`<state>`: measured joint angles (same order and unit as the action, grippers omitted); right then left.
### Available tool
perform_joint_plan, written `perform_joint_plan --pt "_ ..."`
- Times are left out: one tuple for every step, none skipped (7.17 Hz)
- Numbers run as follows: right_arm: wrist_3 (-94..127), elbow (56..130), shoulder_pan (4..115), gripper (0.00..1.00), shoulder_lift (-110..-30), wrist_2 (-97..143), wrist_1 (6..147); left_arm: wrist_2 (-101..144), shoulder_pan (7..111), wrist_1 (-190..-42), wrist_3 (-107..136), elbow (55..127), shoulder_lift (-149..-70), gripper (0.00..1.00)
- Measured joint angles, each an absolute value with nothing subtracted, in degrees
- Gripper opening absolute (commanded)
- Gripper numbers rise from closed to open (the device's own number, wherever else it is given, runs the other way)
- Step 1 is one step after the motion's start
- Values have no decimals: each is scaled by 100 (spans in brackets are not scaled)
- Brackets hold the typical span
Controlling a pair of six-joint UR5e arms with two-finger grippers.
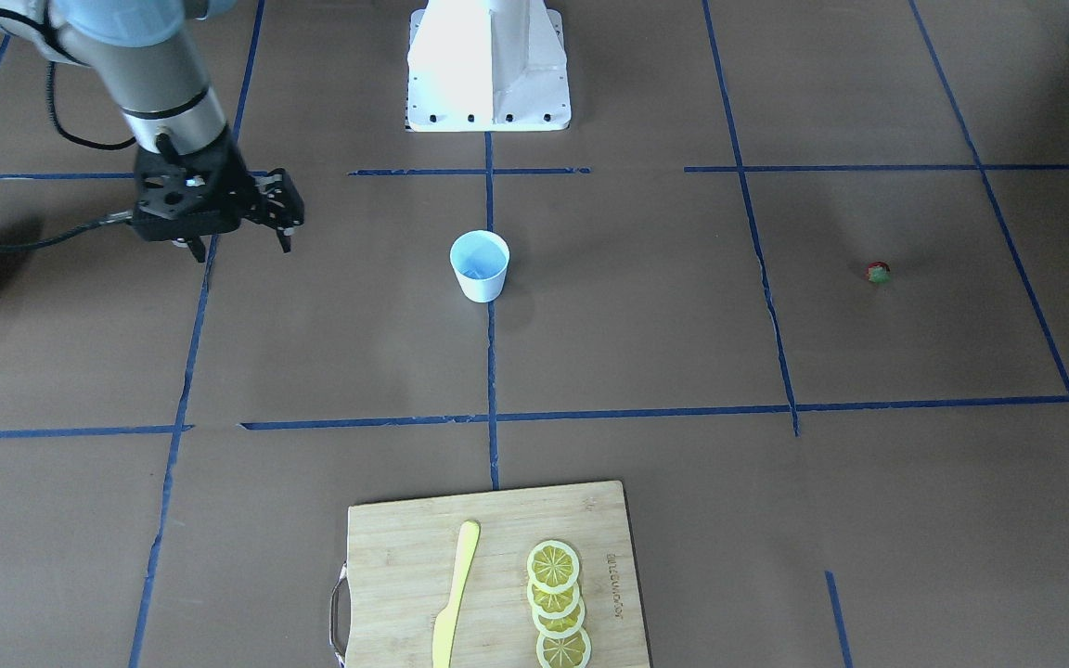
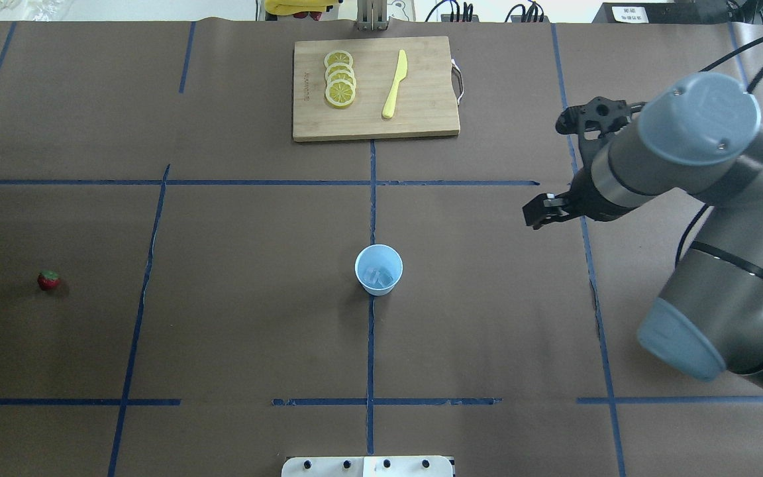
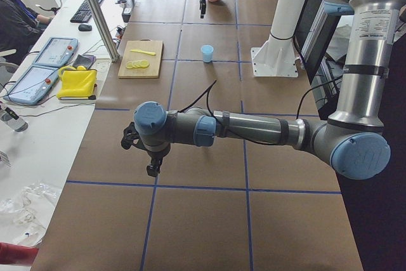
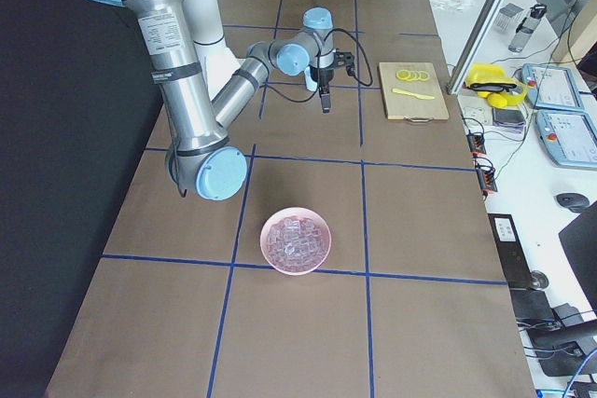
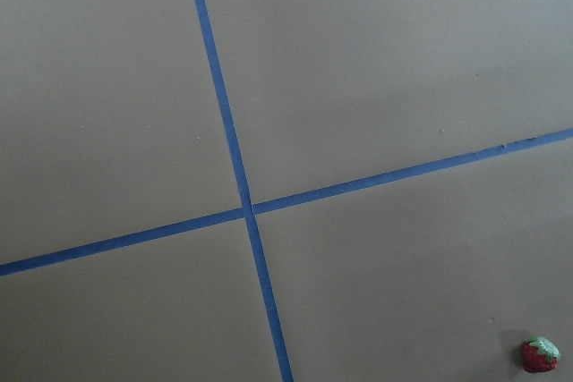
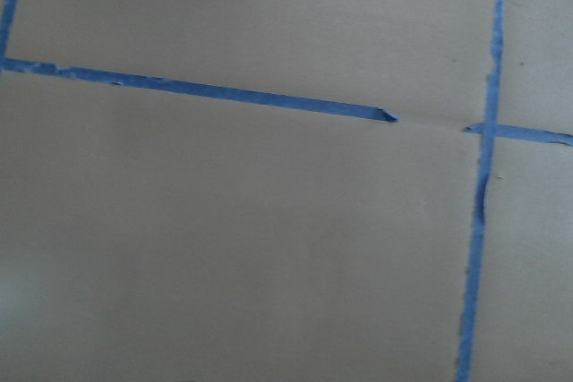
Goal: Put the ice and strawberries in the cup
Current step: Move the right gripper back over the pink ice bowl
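Observation:
The white cup (image 2: pixel 378 268) with a pale blue inside stands upright mid-table and holds clear ice (image 2: pixel 380 276); it also shows in the front view (image 1: pixel 479 266). The small red strawberry (image 2: pixel 49 280) lies alone far to the cup's left, and shows at the lower right corner of the left wrist view (image 5: pixel 540 355). My right gripper (image 2: pixel 540 213) hangs above the table to the cup's right, open and empty, and also shows in the front view (image 1: pixel 286 215). My left gripper (image 3: pixel 152 168) shows only in the left side view, so I cannot tell whether it is open or shut.
A pink bowl (image 4: pixel 297 240) of ice cubes sits at the robot's far right. A wooden cutting board (image 2: pixel 375 89) with lemon slices (image 2: pixel 340 78) and a yellow knife (image 2: pixel 395 84) lies at the table's far edge. Blue tape lines cross the brown table.

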<state>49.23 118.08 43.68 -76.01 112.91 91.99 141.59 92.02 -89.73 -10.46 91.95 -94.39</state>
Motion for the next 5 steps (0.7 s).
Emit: perform_joint_plan --pt "4497 11827 4737 99 -8401 11626 8437 14159 9202 -8974 -1046 9199 -9441 100" --pt "4006 11821 5112 99 -9131 11879 7836 14159 9200 -8975 -1046 9203 -9443 100" --pt "3457 11805 5476 99 -9776 12008 7425 14159 9186 -8977 -1046 9213 -9442 100" --pt "2873 11757 5829 99 -10281 12074 7197 14159 9168 -8976 -1046 9222 -9442 100" --pt "2208 11621 6233 99 -10639 12219 7091 14159 9156 -8974 -1046 9229 -9443 100"
